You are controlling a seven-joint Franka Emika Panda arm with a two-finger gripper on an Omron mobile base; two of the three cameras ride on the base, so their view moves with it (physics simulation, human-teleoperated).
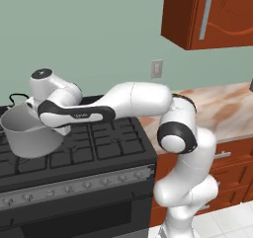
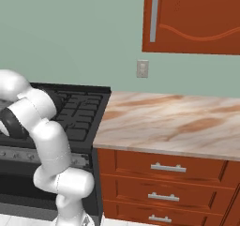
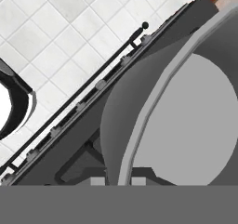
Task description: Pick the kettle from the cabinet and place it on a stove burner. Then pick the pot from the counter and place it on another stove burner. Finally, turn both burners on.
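Pot held over the stove grates

Pot (image 1: 30, 133): wide grey brushed-metal stockpot, straight sides, no lid, tilted, lifted above the left part of the black range; whether its base touches the grates cannot be told. In the hand view its thin rim (image 3: 153, 97) runs as a pale curved band between the smooth grey outer wall and the lighter flat inside bottom. Gripper (image 3: 117, 180) pinches that rim, jaws nearly together, one pad (image 3: 97, 181) outside the wall, the other inside. In the left base view the white hand sits at the pot's right upper edge.

Behind the pot, at the range's back left, a thin black arched handle (image 1: 19, 97) shows; the body below it is hidden by the pot.

Stove burners (image 1: 106, 140): black cast-iron grate sections in a grid, to the right of the pot. Below them a grey strip of round knobs (image 1: 74, 188) along the range front, with a long dark oven bar handle (image 3: 88, 86) under it.

Counter (image 2: 168, 122): beige-pink marbled slab with brownish veins, right of the range, over reddish-brown drawers with short grey handles. Cabinet (image 2: 192, 18): reddish-brown wood, arched-panel door shut, long vertical grey bar handle, on the wall above the counter. Floor below the range: white square tiles (image 3: 51, 37).
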